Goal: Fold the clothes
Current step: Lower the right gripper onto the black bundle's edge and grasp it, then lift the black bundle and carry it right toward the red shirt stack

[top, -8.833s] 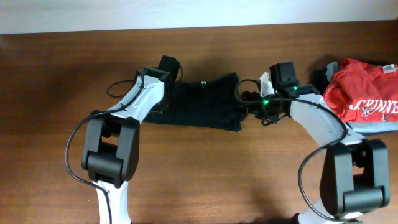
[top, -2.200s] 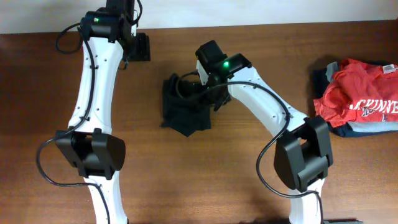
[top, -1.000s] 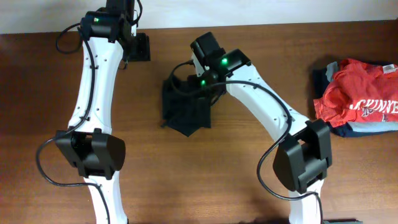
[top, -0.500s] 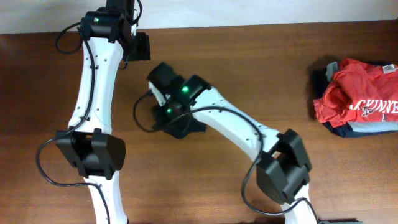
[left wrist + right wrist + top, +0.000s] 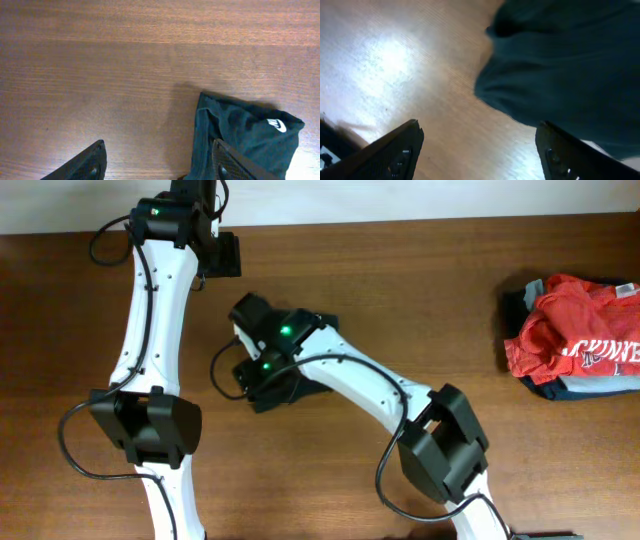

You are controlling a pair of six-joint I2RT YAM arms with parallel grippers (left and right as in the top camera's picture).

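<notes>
Shirt: the black shirt [image 5: 245, 135] lies bunched in a compact bundle on the table [image 5: 450, 280], ahead of both pairs of jaws. A white logo [image 5: 276, 125] faces up.
Right gripper [image 5: 480, 160]: the jaws stand wide apart with nothing between them. Bare wood shows in the gap, and the shirt's rounded edge sits just ahead, more toward the right finger. I cannot tell whether a fingertip touches the cloth.
Why it sits so: at the bundle's edge, holding no fabric. That suits either letting the fold lie or taking a fresh pinch.
Left gripper [image 5: 157, 167]: the jaws are spread and empty over bare table. The shirt is ahead and off toward its right finger, apart from it.
Why it waits there: probably parked at the far edge to leave the right arm room across the bundle.
Fold: the shirt is gathered small, but its outline looks uneven, so it likely needs squaring.
Red shirt [image 5: 575, 330]: on a pile well away from both jaws, out of the work.
Risk: a pinch at the loose edge could drag the layers open.
</notes>
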